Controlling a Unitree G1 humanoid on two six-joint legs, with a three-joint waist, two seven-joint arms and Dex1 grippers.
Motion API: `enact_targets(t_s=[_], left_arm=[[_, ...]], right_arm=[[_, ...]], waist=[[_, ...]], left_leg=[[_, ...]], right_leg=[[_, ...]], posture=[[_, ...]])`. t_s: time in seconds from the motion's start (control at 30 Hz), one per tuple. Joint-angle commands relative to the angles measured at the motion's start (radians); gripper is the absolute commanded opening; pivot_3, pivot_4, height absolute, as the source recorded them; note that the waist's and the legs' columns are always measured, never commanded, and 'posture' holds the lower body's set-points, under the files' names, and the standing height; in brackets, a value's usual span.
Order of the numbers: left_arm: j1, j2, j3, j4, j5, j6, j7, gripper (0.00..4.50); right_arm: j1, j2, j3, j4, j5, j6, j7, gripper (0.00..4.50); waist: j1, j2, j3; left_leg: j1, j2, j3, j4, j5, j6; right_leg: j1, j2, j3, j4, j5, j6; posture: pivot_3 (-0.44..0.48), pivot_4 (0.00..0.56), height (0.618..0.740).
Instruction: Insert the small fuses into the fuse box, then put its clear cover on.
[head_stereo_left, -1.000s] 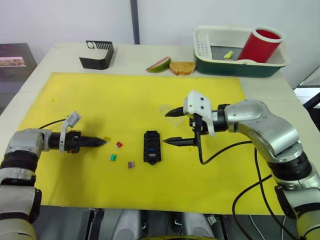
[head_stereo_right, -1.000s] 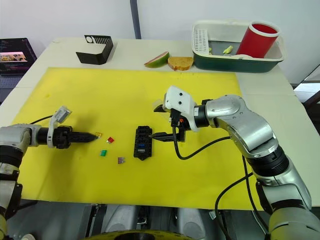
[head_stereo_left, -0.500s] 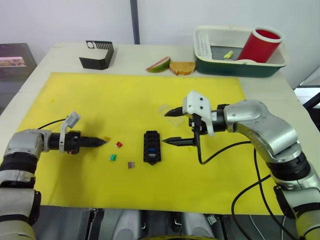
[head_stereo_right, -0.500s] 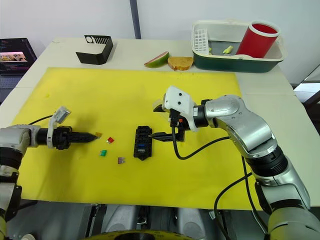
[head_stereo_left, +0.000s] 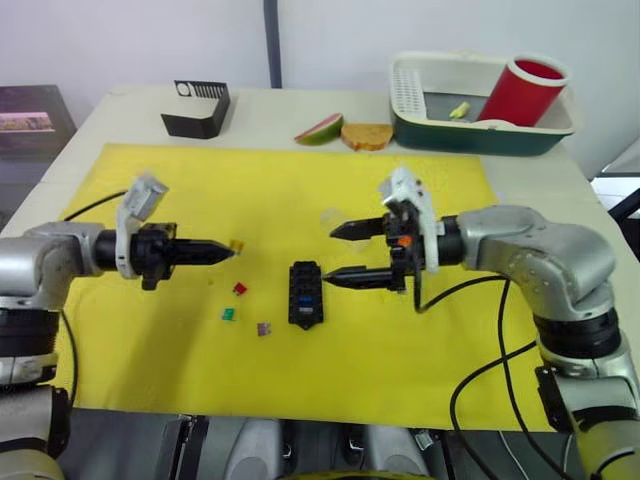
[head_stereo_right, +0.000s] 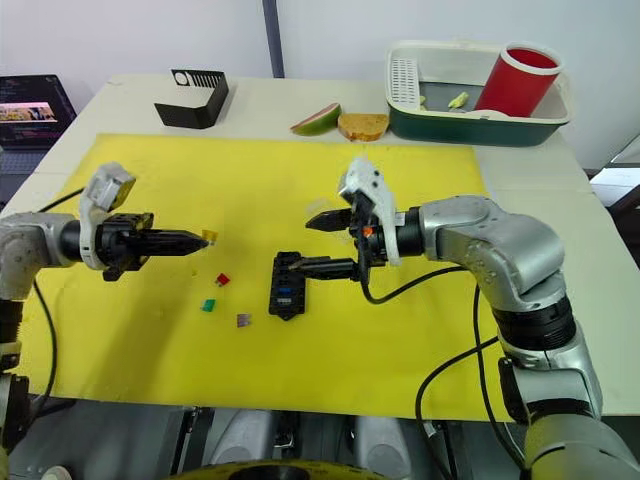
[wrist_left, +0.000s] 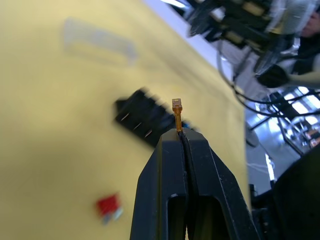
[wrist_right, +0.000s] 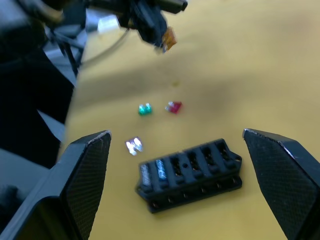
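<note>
Left eye view: yellow mat (head_stereo_left: 200, 190) covering the middle of the counter (head_stereo_left: 120, 110); fuse box (head_stereo_left: 305, 294) at frame centre, flat with slots up, so fuses can go in from above. Left hand (head_stereo_left: 222, 250) at centre left, fingers pressed together on the amber fuse (head_stereo_left: 237, 244), which is held clear of the mat, judged ready for carrying to the box. Red fuse (head_stereo_left: 239, 288), green fuse (head_stereo_left: 228, 314) and a pale greyish fuse (head_stereo_left: 263, 328) lie loose on the mat left of the box, awaiting their turn. Right hand (head_stereo_left: 333, 254) just right of the box, fingers spread and empty, probably waiting to take the amber fuse from the left hand. Clear cover (head_stereo_left: 331, 215) faint on the mat above the box, set aside for the last step. Upper frame, unused: black slotted stand (head_stereo_left: 197, 107), green tub (head_stereo_left: 480, 95) with red cup (head_stereo_left: 522, 88). Left wrist view: amber fuse pinched by its blades at the fingertips, coloured head outward; fuse box blurred behind it, red fuse at lower left. Right wrist view: spread fingers at both lower corners flank the fuse box at lower centre; a greyish fuse sits in an end slot with a blue one beside it, the other slots look empty; three loose fuses above left, and the left hand with its amber fuse at top.
</note>
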Motion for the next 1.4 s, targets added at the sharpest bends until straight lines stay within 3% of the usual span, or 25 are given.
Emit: enact_targets(t_s=[0.03,0.27,0.37,0.43,0.7,0.83,1.4], left_arm=[[-0.035,-0.011,0.030,-0.111,-0.079,0.017,0.039,0.03],[-0.096,-0.059,0.008,-0.163,-0.146,0.015,0.105,0.03],[-0.116,-0.076,-0.007,-0.171,-0.158,0.008,0.117,0.00],[-0.127,-0.085,-0.019,-0.182,-0.166,0.003,0.124,0.00],[-0.141,-0.099,-0.040,-0.184,-0.181,-0.002,0.143,0.00],[-0.139,-0.099,-0.044,-0.181,-0.182,-0.009,0.146,0.00],[-0.130,-0.089,-0.041,-0.185,-0.183,-0.021,0.154,0.00]], right_arm=[[-0.084,0.032,-0.136,0.032,0.166,0.150,-0.066,4.50],[-0.132,0.084,-0.202,0.055,0.323,0.312,-0.185,4.50],[-0.144,0.122,-0.208,0.054,0.366,0.325,-0.242,3.63],[-0.152,0.148,-0.203,0.055,0.378,0.323,-0.282,2.70],[-0.175,0.172,-0.189,0.074,0.412,0.303,-0.351,2.70],[-0.178,0.165,-0.183,0.081,0.423,0.297,-0.363,1.43],[-0.169,0.145,-0.138,0.065,0.430,0.253,-0.360,1.43]], waist=[[-0.002,0.000,0.000],[-0.001,0.000,0.000],[-0.001,0.000,0.000],[-0.001,0.000,0.000],[-0.001,0.000,0.000],[-0.001,0.000,0.000],[-0.001,0.000,0.000]], left_leg=[[0.000,0.000,0.000,0.000,0.000,0.000],[0.000,0.000,0.000,0.000,0.000,0.000],[0.000,0.000,0.001,0.000,0.000,0.000],[0.000,0.000,0.001,0.000,0.000,0.000],[0.000,0.000,0.001,0.000,0.000,0.000],[0.000,0.000,0.001,0.000,0.000,0.000],[0.000,0.000,0.001,0.000,0.000,0.000]], right_leg=[[0.000,0.000,0.000,0.000,0.000,0.000],[0.000,0.000,0.000,0.000,0.000,0.000],[0.000,0.000,0.000,0.000,0.000,0.000],[0.000,0.001,0.000,0.000,0.000,0.000],[0.000,0.001,0.000,0.000,0.000,0.000],[0.000,0.002,0.000,0.000,0.000,0.000],[0.000,0.002,0.000,0.000,0.000,0.000]], posture=[[0.000,0.150,0.740],[0.000,0.150,0.740],[0.000,0.150,0.740],[0.000,0.150,0.740],[0.000,0.150,0.740],[0.000,0.150,0.740],[0.000,0.150,0.740]])
